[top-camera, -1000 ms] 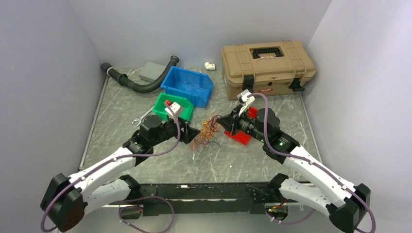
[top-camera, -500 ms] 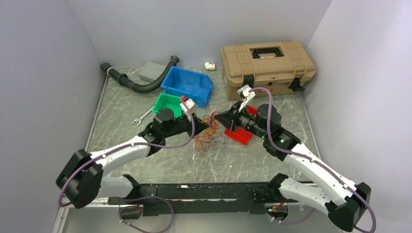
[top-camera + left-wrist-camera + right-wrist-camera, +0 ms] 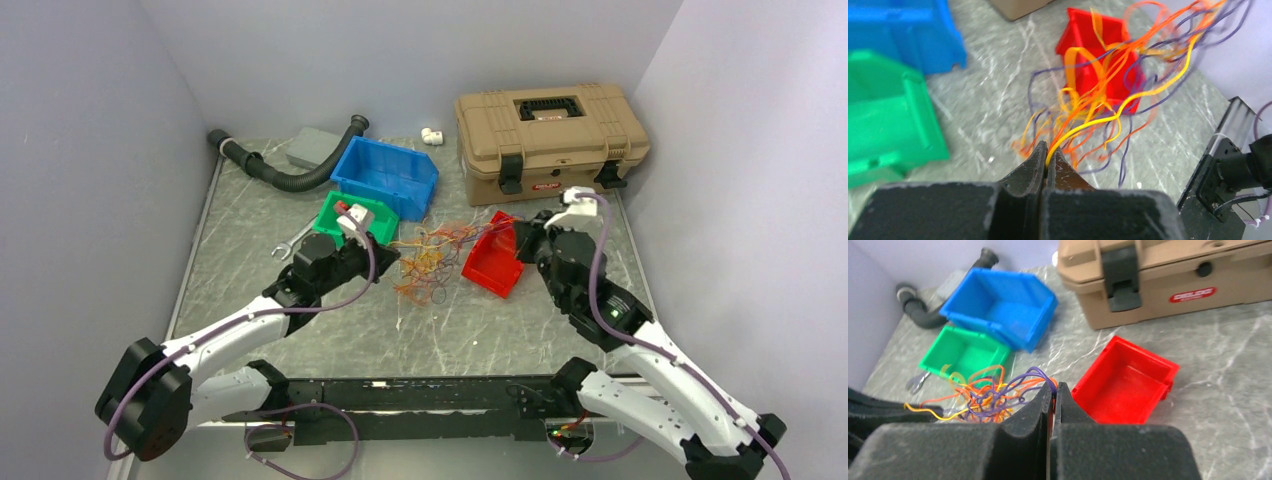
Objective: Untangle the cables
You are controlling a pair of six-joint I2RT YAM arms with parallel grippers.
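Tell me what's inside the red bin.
Nothing visible: in the right wrist view the red bin shows a bare floor. The strip just behind its near wall is hidden.

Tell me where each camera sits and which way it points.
Top external: above and behind the bases, looking down on the table; both arms show.
Left wrist: on the left arm, facing the red bin past the cables; the shut left pincer shows.
Right wrist: on the right arm, facing the blue bin and green bin; the shut right pincer shows.
Shared: both wrist views hold the cables and red bin.
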